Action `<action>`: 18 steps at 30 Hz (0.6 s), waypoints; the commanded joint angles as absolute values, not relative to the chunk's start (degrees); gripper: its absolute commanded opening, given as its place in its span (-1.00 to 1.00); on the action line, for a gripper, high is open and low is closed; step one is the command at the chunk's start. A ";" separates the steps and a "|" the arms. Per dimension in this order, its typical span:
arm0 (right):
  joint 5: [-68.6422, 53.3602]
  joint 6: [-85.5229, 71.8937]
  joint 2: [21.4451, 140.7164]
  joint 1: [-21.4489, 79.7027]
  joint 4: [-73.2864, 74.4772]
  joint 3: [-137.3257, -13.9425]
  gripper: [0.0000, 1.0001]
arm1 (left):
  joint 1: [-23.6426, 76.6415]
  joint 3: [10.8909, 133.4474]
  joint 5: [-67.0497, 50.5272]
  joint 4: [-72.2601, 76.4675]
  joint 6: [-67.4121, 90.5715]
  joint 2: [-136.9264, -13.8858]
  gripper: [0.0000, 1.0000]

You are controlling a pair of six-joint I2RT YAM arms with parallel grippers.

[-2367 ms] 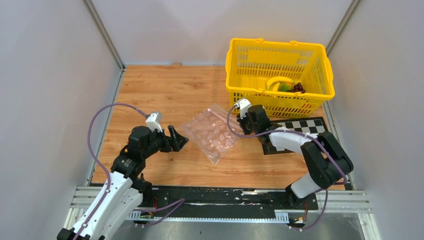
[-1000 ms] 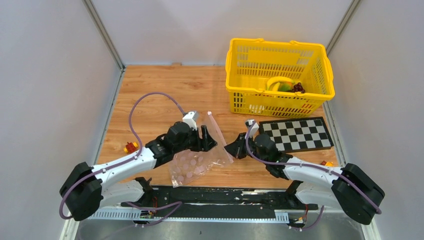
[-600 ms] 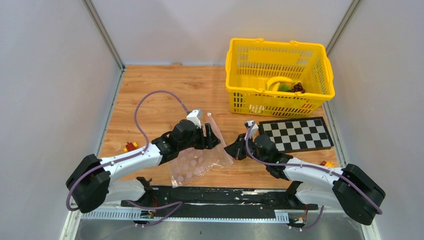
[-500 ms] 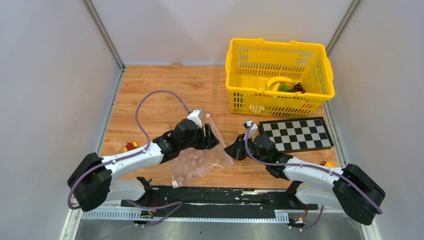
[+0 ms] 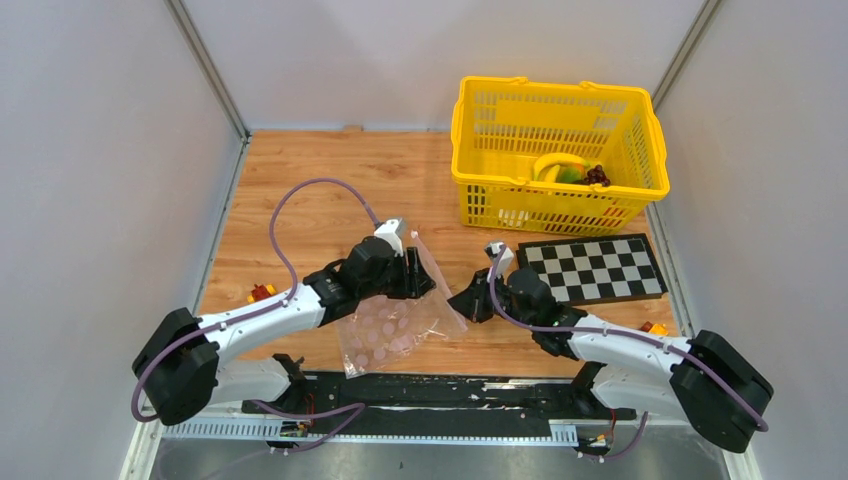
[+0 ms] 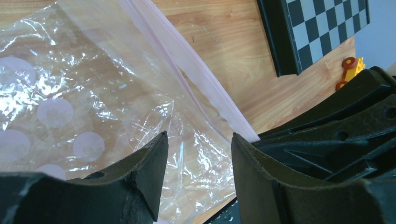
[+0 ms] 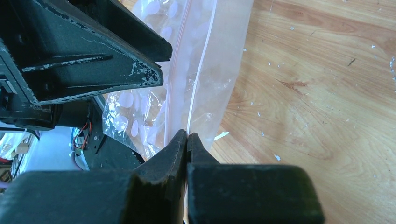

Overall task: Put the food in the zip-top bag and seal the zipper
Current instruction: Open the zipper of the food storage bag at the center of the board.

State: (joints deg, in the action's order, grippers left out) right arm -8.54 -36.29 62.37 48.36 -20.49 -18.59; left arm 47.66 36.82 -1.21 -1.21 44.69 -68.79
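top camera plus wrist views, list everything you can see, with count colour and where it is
bag: one, clear with pale pink dots, near middle of the table
zipper strip: one, pale pink, along the bag's mouth
banana: one, yellow, in the basket
green piece: one, green, beside the banana
grapes: one bunch, dark, in the basket
basket: one, yellow, far right
checkerboard: one, black and white, in front of the basket
small toys: two, orange-red, one at the left edge, the other at the right edge
table: one, wood
left gripper: black, open, over the bag
right gripper: black, shut on the bag's mouth edge
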 commanded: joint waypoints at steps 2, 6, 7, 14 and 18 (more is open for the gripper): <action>-8.54 -35.96 60.13 48.86 -21.73 -19.42 -1.00 | 48.16 39.05 -0.75 -2.07 44.24 -69.74 0.19; -8.37 -34.41 59.44 48.94 -21.16 -19.61 -1.00 | 48.34 38.14 -0.31 0.50 44.37 -71.08 0.21; -8.40 -34.03 59.51 48.95 -20.51 -19.96 -1.00 | 48.34 38.14 -0.68 1.56 44.32 -71.45 0.23; -7.72 -33.08 60.40 49.13 -17.98 -20.53 -1.00 | 48.86 37.78 -2.86 3.45 45.40 -69.32 0.37; -6.90 -33.79 61.71 49.27 -18.69 -20.72 -1.00 | 48.89 36.98 -1.77 2.94 45.70 -65.97 0.45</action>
State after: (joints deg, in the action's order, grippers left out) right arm -7.99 -34.24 60.66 48.75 -17.72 -18.70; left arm 48.49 36.82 -2.50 0.27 45.06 -70.28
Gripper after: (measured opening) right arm 0.017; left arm 0.709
